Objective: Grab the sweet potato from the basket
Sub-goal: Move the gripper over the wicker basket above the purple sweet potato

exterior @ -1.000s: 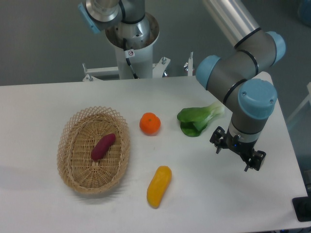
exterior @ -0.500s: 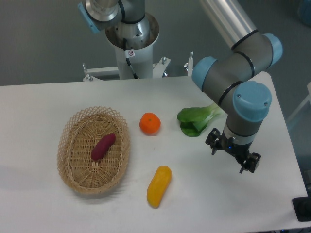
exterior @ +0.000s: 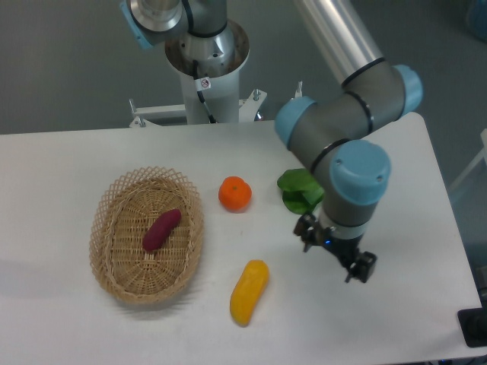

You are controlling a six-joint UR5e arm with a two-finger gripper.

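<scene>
The sweet potato [exterior: 161, 230] is a small reddish-purple tuber lying slantwise inside the oval tan wicker basket [exterior: 112, 262] at the left of the table. My gripper [exterior: 333, 257] hangs over the table at the right, far from the basket, right of the yellow-orange vegetable. Its two fingers stand apart and hold nothing.
A round orange fruit [exterior: 235, 194] sits right of the basket. A yellow-orange oblong vegetable [exterior: 249, 292] lies near the front edge. A green leafy vegetable [exterior: 299, 190] lies behind the gripper, partly hidden by the arm. The robot base [exterior: 207, 68] stands at the back.
The arm and gripper have moved left across the table, toward the yellow-orange vegetable, now covering more of the leafy vegetable. The objects have not moved.
</scene>
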